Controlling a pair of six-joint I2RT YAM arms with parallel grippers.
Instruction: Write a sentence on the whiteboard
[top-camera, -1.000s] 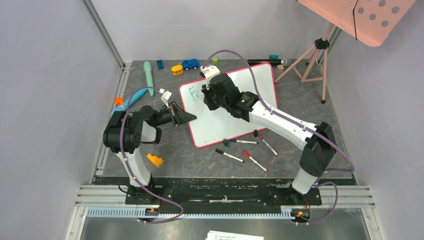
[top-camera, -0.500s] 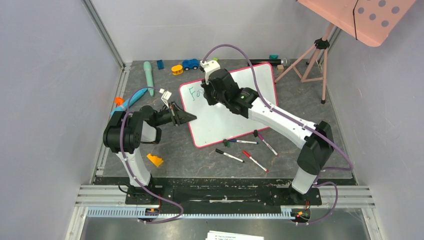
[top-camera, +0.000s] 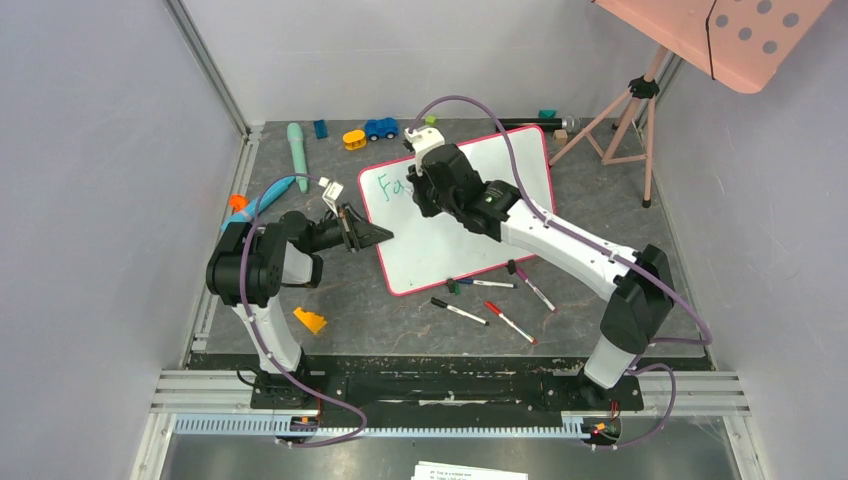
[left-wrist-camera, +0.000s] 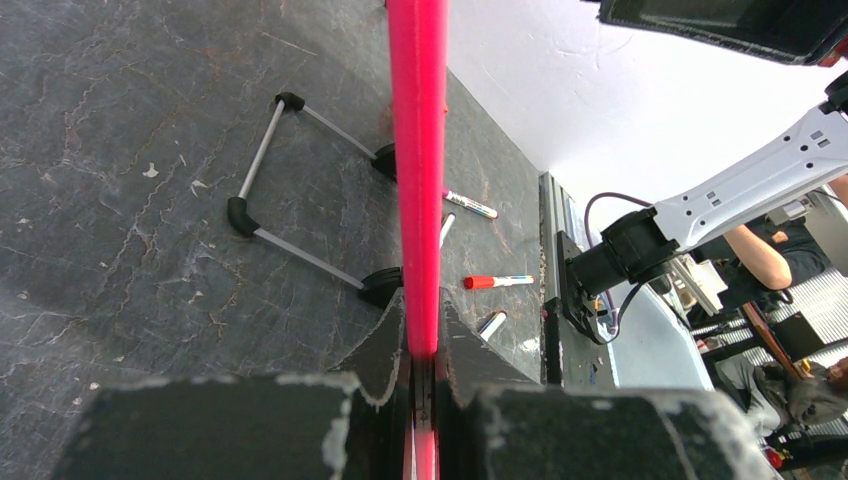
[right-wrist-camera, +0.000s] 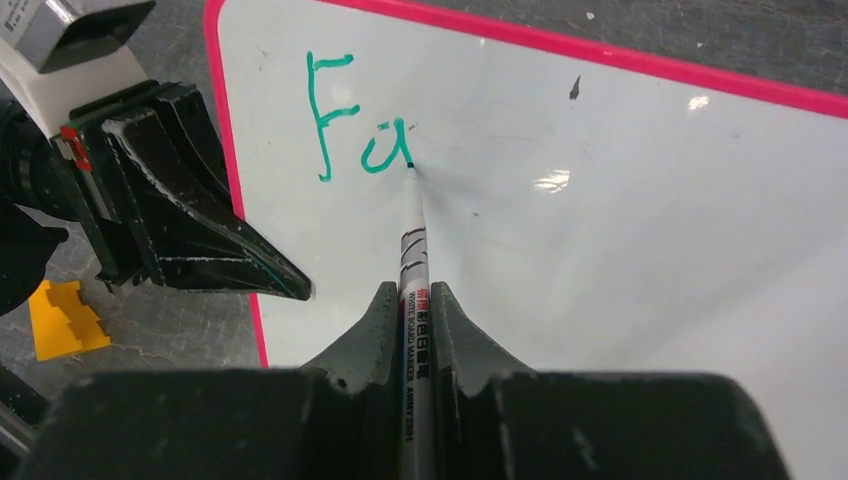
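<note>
The whiteboard (top-camera: 450, 250) sits mid-frame in the top view, with green "Fa" (right-wrist-camera: 355, 125) written in its upper left corner.
The board is glossy white with a pink-red rim and rounded corners, and it is held up skewed above the dark tabletop (top-camera: 350, 300). Light glints off it to the right of the letters. The left gripper (left-wrist-camera: 420, 348) has its jaws pinched tight on the rim at the board's left edge. The right gripper (right-wrist-camera: 412, 300) is closed around a white marker (right-wrist-camera: 413, 240), whose tip touches the board at the right foot of the "a". The barrel reads "WHITE BOARD MARKER" in black, with red characters above it that are too small to make out. The "F" is tall and the "a" small, both in clean lines.
</note>
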